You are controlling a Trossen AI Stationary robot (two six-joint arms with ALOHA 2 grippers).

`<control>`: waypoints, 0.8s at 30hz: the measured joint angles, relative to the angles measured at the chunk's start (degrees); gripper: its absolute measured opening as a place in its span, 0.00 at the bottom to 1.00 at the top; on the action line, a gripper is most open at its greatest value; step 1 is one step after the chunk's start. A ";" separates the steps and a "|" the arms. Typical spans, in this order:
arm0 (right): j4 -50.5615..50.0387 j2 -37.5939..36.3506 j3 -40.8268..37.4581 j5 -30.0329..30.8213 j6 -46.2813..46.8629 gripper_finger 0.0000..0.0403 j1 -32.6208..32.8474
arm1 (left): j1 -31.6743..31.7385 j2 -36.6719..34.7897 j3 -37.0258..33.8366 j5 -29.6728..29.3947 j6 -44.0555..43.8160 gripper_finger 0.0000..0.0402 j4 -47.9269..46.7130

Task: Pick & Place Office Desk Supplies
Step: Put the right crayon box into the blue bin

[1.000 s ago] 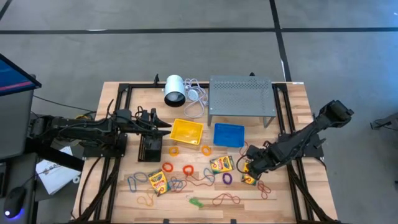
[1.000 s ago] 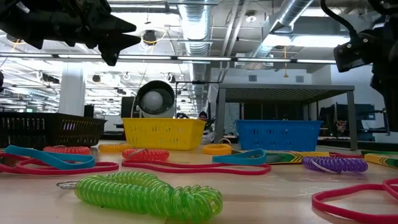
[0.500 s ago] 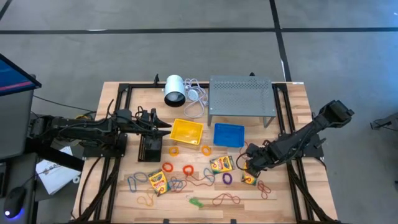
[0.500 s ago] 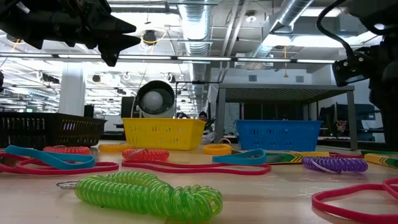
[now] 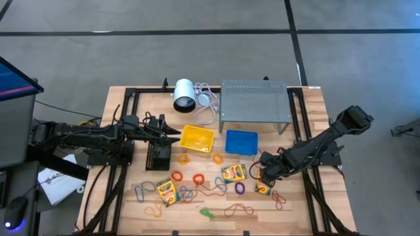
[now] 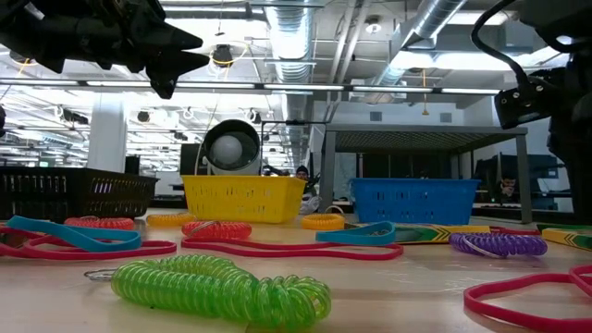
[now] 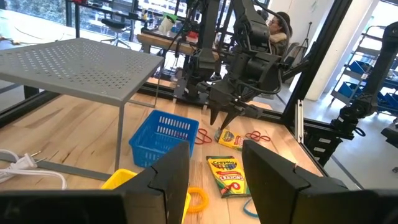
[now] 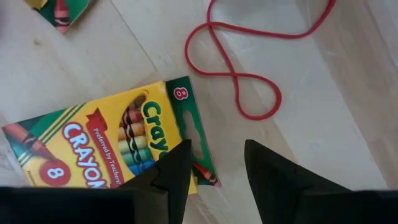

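Right hand (image 5: 258,178) lowered to slightly above crayon box (image 5: 263,188).

Pretty clearly a robotics lab in some big industrial open-plan space. Exposed silver ducts (image 6: 305,37) and strip lights run across the ceiling, and there's a wooden workbench (image 5: 125,210) on a black frame. Another robot rig (image 7: 249,56) stands behind, with a person (image 7: 281,28) seated beyond it.
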 joint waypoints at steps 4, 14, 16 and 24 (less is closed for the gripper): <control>0.02 0.00 0.00 0.02 0.00 0.36 0.02 | 0.00 0.00 0.00 0.00 0.00 0.36 0.00; 7.41 0.02 -4.88 -0.34 2.40 0.36 0.01 | 0.00 0.00 0.00 0.00 -0.02 0.36 0.02; 7.68 -0.04 -5.19 -0.33 2.43 0.36 0.00 | 0.00 0.00 0.00 0.00 -0.02 0.36 0.00; 7.60 -0.04 -5.27 -0.31 2.10 0.32 0.01 | 0.00 0.00 0.00 0.00 -0.01 0.36 0.01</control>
